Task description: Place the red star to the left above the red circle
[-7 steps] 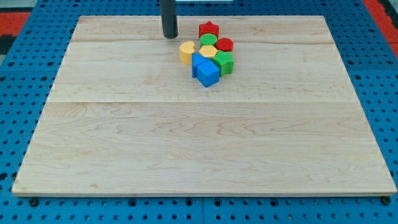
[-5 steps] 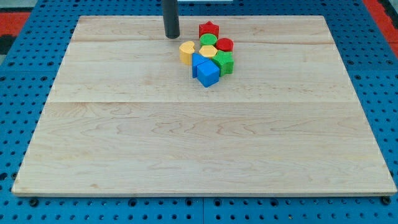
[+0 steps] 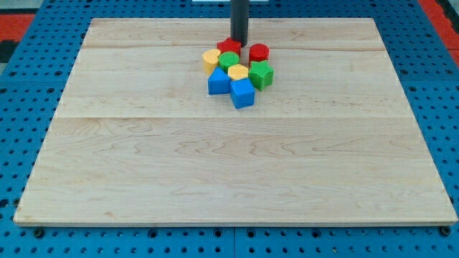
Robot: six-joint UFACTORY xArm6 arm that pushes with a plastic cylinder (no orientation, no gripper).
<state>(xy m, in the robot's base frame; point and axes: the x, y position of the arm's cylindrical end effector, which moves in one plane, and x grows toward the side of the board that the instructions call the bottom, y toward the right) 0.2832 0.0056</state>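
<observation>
The red star (image 3: 229, 46) lies near the board's top middle, partly hiding my rod. My tip (image 3: 239, 44) rests against the star's right top side. The red circle (image 3: 258, 52) sits just right of the tip, a little lower than the star. Below them is a tight cluster: a yellow heart-like block (image 3: 211, 59), a green circle (image 3: 229, 60), a yellow block (image 3: 238, 72), a green block (image 3: 261, 74), and two blue blocks (image 3: 219, 81) (image 3: 242, 93).
The wooden board (image 3: 237, 165) lies on a blue pegboard table (image 3: 21, 129). The cluster sits close to the board's top edge. A red area shows at the view's top corners.
My tip moved right, from left of the cluster to between the red star and red circle. The red star shifted left and down; the yellow heart, green circle and blue triangle shifted left.
</observation>
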